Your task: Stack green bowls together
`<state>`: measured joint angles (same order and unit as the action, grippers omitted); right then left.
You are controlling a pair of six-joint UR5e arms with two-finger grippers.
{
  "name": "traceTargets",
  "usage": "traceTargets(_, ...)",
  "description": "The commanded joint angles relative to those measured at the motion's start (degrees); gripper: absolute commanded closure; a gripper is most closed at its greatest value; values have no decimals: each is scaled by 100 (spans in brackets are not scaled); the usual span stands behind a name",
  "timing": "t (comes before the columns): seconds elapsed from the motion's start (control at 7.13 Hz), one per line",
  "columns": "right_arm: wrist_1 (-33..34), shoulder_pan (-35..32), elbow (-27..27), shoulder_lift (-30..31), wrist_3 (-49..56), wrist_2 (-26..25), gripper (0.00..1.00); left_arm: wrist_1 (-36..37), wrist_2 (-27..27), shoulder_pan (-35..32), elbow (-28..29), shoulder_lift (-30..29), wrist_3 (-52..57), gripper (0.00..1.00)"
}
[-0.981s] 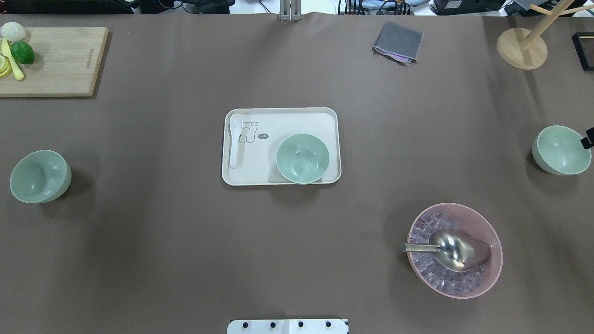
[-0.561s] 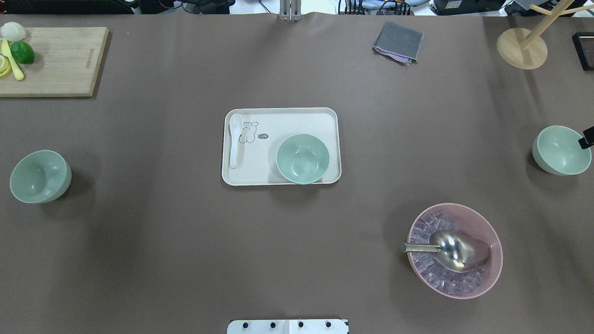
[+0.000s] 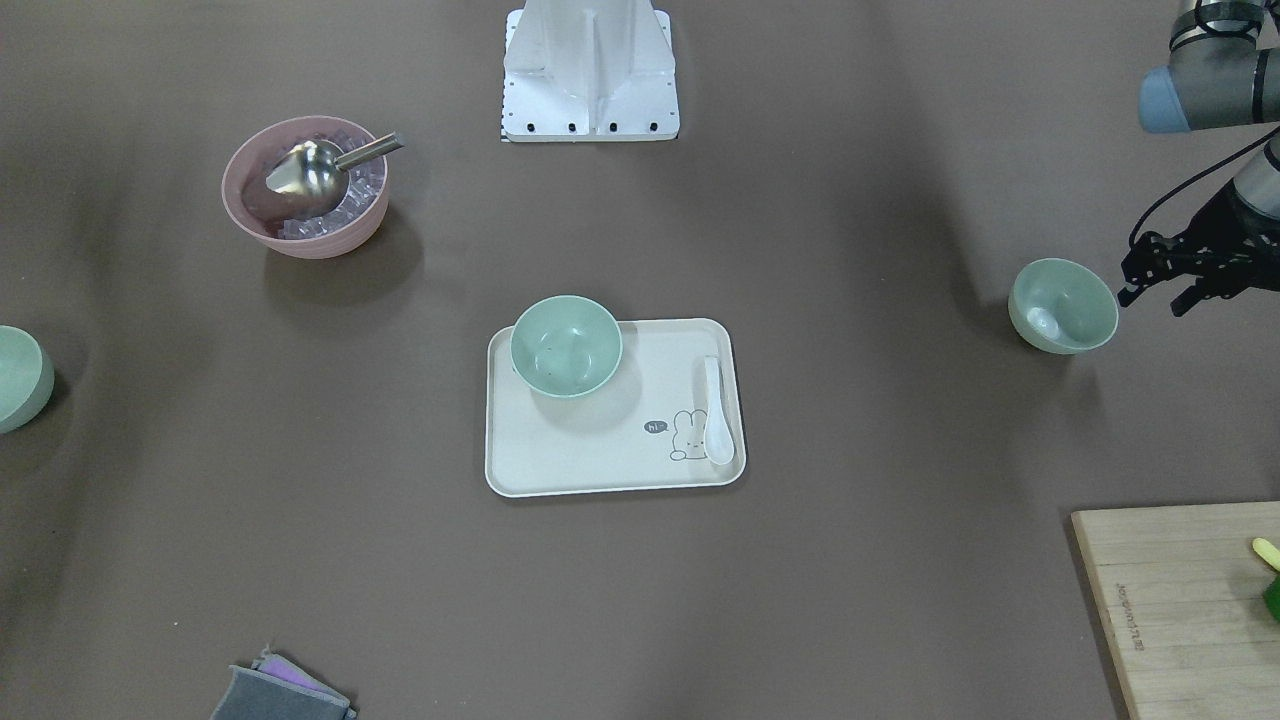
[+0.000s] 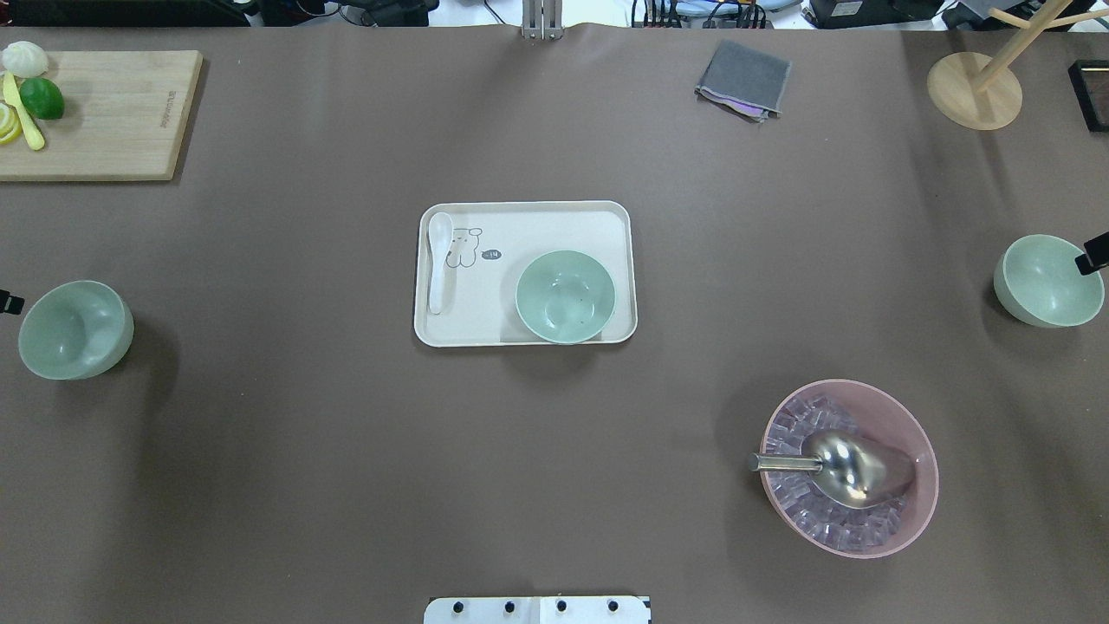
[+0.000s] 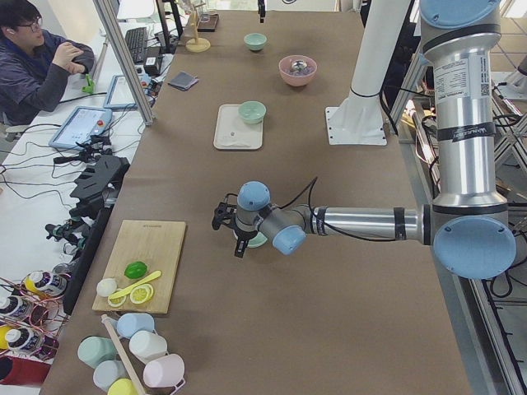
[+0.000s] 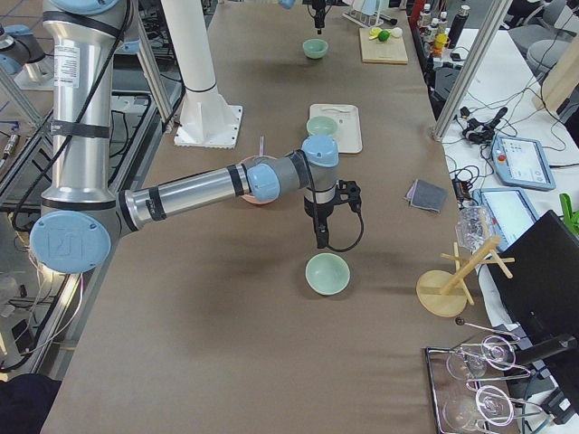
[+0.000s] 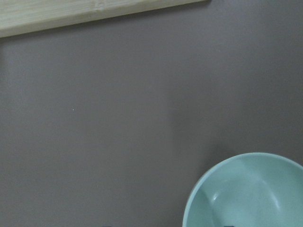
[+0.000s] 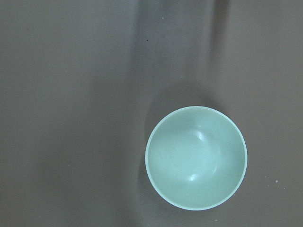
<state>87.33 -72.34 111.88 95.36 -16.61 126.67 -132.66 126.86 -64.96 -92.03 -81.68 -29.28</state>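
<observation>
Three pale green bowls stand apart. One green bowl [image 4: 565, 296] sits on the cream tray [image 4: 520, 217] at mid-table. A second green bowl [image 4: 76, 329] is at the table's left end, and fills the lower right corner [image 7: 251, 194] of the left wrist view. My left gripper [image 3: 1152, 300] hovers just outside this bowl, open and empty. The third green bowl [image 4: 1048, 280] is at the right end, and lies centred below the right wrist camera [image 8: 196, 158]. My right gripper [image 6: 320, 240] hangs above it. Only its tip [image 4: 1093, 256] shows overhead, but it is open and empty.
A white spoon [image 4: 439, 260] lies on the tray. A pink bowl [image 4: 918, 451] of ice with a metal scoop [image 4: 845, 466] stands front right. A cutting board [image 4: 104, 113] with a lime is far left; a grey cloth [image 4: 743, 80] and a wooden stand [image 4: 975, 91] are far right.
The tip of my left gripper has come into the overhead view at the left edge, beside the left bowl. The right gripper's tip has stayed still over the right bowl.
</observation>
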Motion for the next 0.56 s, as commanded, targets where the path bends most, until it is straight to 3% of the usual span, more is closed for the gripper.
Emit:
traceTargets(0.0, -110, 0, -9, 53, 0, -2, 1, -286, -3, 141, 185, 12, -51, 57)
traceTargets(0.42, -119, 0, 0, 88, 8, -2, 1, -392, -3, 352, 185, 20, -60, 60)
